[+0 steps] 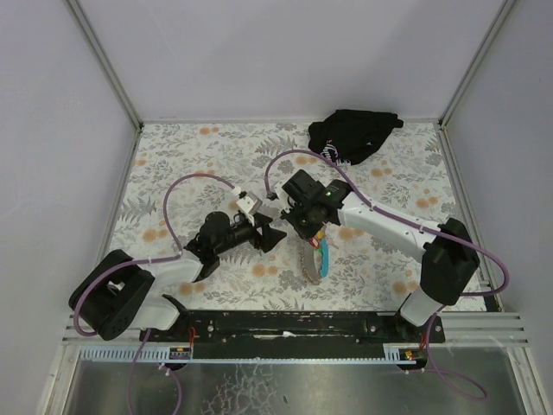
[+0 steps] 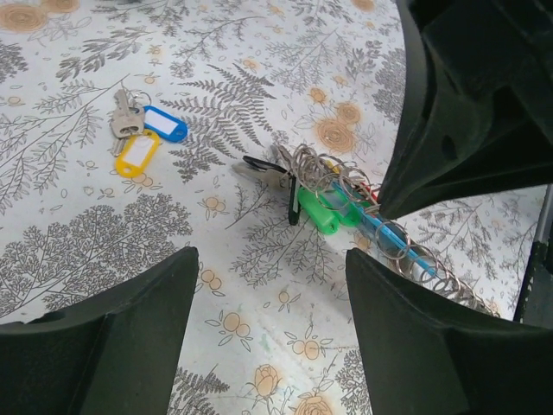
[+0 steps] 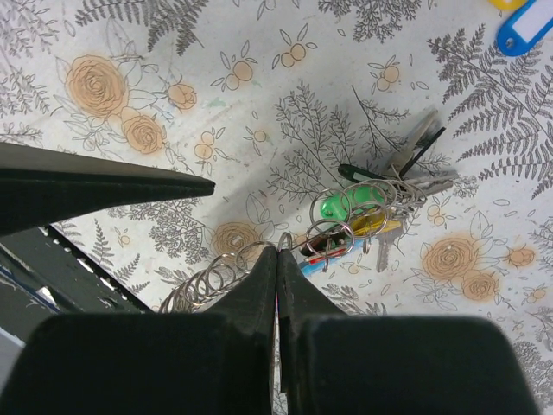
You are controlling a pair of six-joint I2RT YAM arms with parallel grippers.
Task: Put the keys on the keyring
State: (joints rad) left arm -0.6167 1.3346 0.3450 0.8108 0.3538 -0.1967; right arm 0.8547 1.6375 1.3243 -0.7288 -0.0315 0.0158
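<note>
The keys (image 2: 130,121) lie on the floral cloth, small and silvery, with a blue tag (image 2: 164,124) and a yellow tag (image 2: 136,154). In the left wrist view they sit far up and to the left of my left gripper (image 2: 272,259), which is open with only cloth between its fingers. The keyring (image 2: 333,186) is a tangle of thin metal rings with green and red tags and a light-blue strap. My right gripper (image 3: 278,252) is shut, pinching one thin ring of the keyring (image 3: 346,226) at its tips. The blue tag (image 3: 523,33) also shows at the top right of the right wrist view.
A black cloth bundle (image 1: 352,134) lies at the back right of the table (image 1: 173,164). A chain of linked rings (image 1: 318,259) trails from the right gripper (image 1: 307,229) toward the near edge. The left gripper (image 1: 270,235) sits just left of it. Grey walls close in the table.
</note>
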